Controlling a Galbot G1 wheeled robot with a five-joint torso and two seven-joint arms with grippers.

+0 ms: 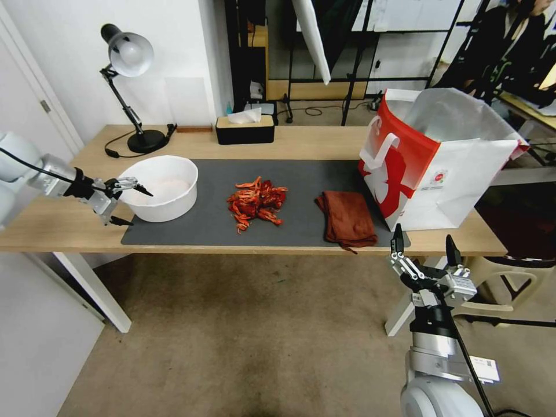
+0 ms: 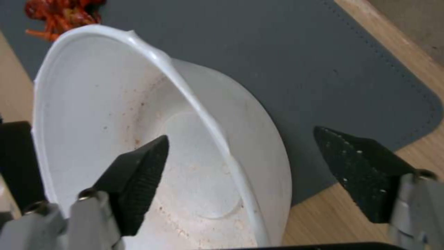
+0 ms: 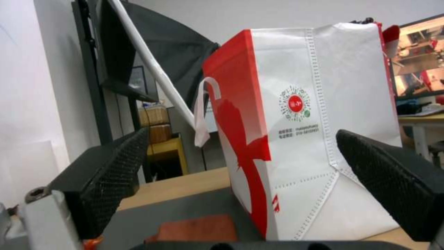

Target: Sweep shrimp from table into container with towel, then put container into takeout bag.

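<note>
On the long light wood-top table (image 1: 58, 226) with its dark grey mat (image 1: 301, 179), the round white plastic container (image 1: 161, 188) sits at the left. The left gripper (image 1: 132, 204) has its jaws apart astride the container's left rim. The glossy red-orange shrimp pile (image 1: 256, 202) lies mid-mat, the folded rust-red towel (image 1: 347, 217) just right of it, beside the boxy red-and-white takeout bag (image 1: 440, 162). The right gripper (image 1: 424, 243), jaws apart, hovers off the near edge.

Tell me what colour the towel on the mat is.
The towel is rust-red, clearest in the head view.
</note>
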